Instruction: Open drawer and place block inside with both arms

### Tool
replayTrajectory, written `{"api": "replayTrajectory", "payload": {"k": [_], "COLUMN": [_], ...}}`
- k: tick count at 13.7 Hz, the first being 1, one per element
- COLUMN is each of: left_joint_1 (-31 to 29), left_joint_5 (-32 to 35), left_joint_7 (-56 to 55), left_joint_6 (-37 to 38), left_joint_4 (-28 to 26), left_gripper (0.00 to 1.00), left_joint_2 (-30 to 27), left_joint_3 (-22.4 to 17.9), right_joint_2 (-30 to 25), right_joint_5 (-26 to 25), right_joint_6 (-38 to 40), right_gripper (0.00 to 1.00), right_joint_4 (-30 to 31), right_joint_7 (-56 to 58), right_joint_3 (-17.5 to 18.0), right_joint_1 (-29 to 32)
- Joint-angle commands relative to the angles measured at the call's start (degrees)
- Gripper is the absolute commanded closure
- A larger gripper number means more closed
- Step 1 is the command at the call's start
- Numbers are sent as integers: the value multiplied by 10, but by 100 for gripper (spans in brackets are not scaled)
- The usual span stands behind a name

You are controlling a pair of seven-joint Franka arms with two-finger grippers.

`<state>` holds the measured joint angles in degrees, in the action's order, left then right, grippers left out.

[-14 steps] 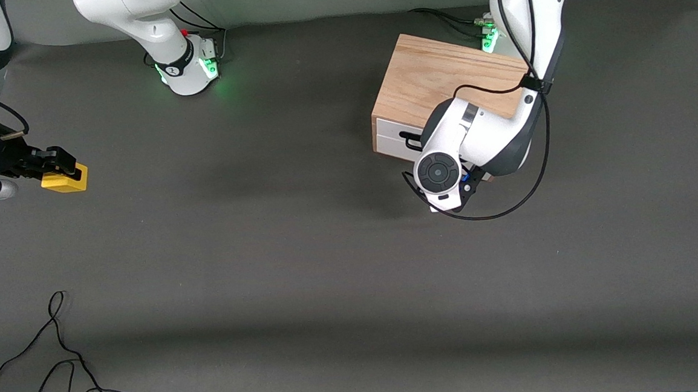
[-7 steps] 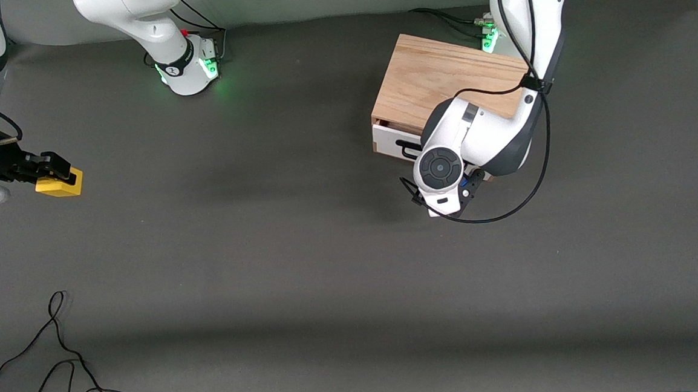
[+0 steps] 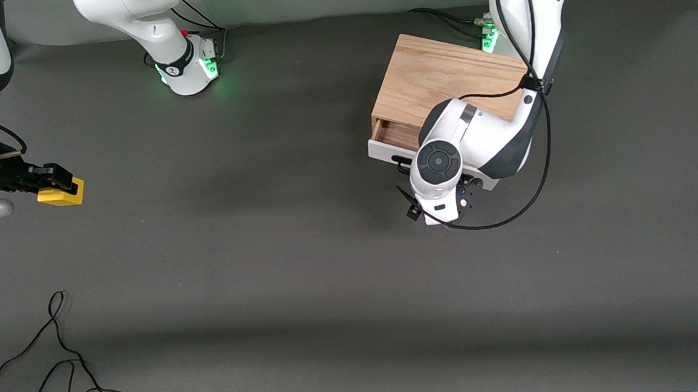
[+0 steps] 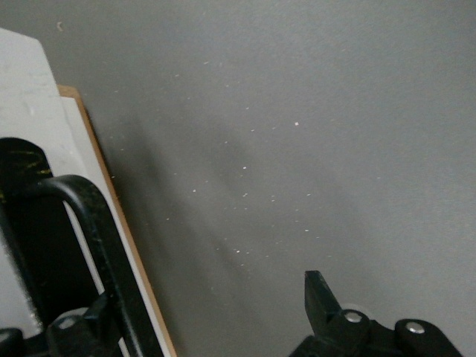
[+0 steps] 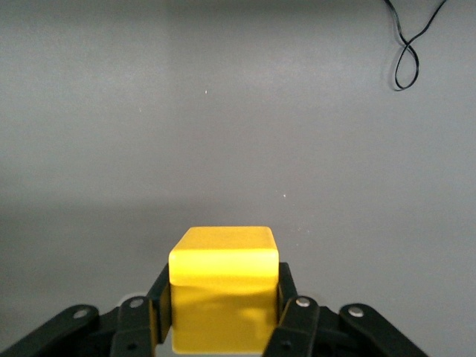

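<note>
The drawer (image 3: 384, 152), with a white front and a black wire handle (image 4: 98, 245), stands partly pulled out of the oak box (image 3: 439, 81), showing its wood inside (image 3: 396, 134). My left gripper (image 4: 192, 301) is in front of the drawer. It is open, with one finger beside the handle and the other finger (image 4: 320, 297) well clear over the mat. In the front view my left wrist hides it. At the right arm's end of the table, my right gripper (image 5: 223, 301) is shut on the yellow block (image 3: 61, 192) (image 5: 223, 279), high over the mat.
A loose black cable (image 3: 62, 359) (image 5: 407, 52) lies near the front edge at the right arm's end. The arm bases (image 3: 190, 72) stand along the edge farthest from the front camera. Bare dark mat (image 3: 254, 226) stretches between block and drawer.
The drawer has slid out toward the front camera, opening a gap that shows its inside. The left hand moved with it. The right gripper and block shifted slightly.
</note>
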<state>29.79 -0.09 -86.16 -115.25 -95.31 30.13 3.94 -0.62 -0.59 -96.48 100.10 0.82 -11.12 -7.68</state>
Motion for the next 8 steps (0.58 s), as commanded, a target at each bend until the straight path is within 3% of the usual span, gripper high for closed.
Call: {"api": "replayTrajectory", "payload": {"k": [1,8], "left_joint_1": [0,-5], "left_joint_5": [34,44], "left_joint_7": [12,24], "left_joint_6": [-66,-56], "left_joint_4": [37,73], "left_gripper": [1,1], "left_joint_2": [33,32], "left_joint_3": [-4,-7], "right_joint_2": [4,-2], "right_joint_5": [-12,-11], "right_joint_6": [5,6], "right_gripper": [72,72], "right_joint_4": [-13,-1], "right_joint_7": [1,-4], "right_joint_3": [0,0], "right_joint_1": [0,-2]}}
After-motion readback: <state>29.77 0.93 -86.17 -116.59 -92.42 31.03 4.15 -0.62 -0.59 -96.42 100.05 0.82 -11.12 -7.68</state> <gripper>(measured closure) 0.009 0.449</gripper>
